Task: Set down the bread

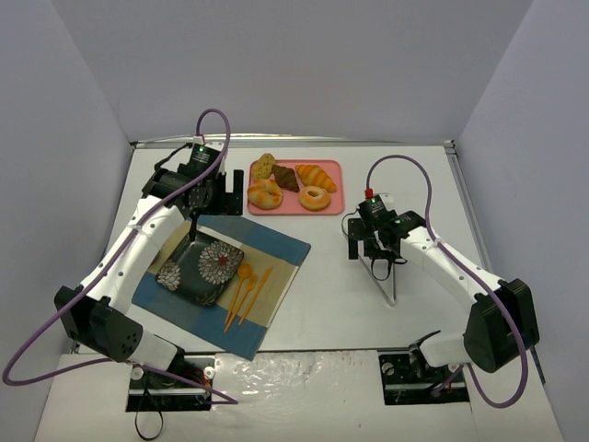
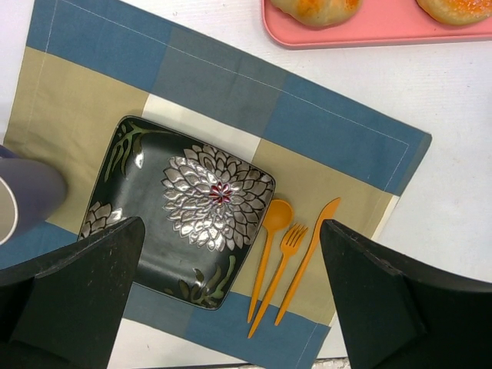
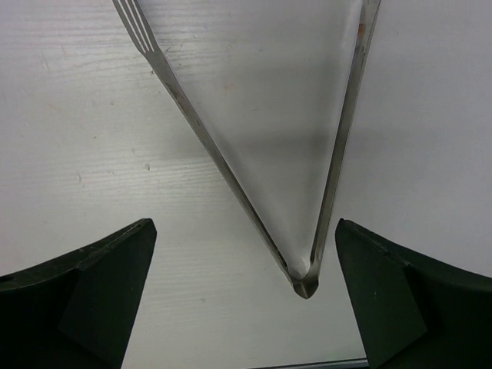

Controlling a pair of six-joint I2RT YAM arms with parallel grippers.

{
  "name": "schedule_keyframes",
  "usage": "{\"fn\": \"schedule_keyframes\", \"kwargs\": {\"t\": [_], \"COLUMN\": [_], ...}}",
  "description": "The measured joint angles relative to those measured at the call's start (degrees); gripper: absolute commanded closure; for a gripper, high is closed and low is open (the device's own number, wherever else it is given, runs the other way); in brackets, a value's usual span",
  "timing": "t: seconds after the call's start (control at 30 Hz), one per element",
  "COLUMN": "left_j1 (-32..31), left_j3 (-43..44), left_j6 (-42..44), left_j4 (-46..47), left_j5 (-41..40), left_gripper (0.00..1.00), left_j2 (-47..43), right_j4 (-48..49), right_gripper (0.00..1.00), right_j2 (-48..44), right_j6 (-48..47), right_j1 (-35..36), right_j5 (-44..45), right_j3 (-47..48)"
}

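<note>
The bread (image 1: 285, 177) is a dark brown wedge lying on the pink tray (image 1: 330, 208) at the back of the table, between a croissant (image 1: 317, 175) and a round bun (image 1: 265, 193). My left gripper (image 1: 208, 195) hovers left of the tray, over the placemat's far edge. Its fingers are open and empty in the left wrist view, where the gripper (image 2: 231, 300) looks down on the dark flowered plate (image 2: 154, 254). My right gripper (image 1: 373, 247) is open over metal tongs (image 3: 307, 192) lying on the table. The tongs' hinge sits between the fingers of that gripper (image 3: 246, 300), untouched.
A blue and tan placemat (image 1: 276, 244) holds the plate (image 1: 201, 267) and an orange spoon, fork and knife (image 1: 247, 293). A ring donut (image 1: 314, 197) and a speckled bread piece (image 1: 265, 166) share the tray. Grey walls close in the table on three sides.
</note>
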Motion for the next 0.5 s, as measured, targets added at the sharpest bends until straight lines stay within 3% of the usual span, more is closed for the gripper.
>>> {"fn": "schedule_keyframes", "kwargs": {"t": [0.5], "left_j1": [0.0], "left_j3": [-0.3], "left_j6": [0.0], "left_j4": [-1.2], "left_j5": [0.0], "left_gripper": [0.03], "left_j2": [-3.5], "right_j4": [9.3], "right_gripper": [0.2], "right_j2": [5.5], "right_j6": [7.5], "right_j1": [4.9], "right_j5": [3.3], "right_j3": [-8.6]}}
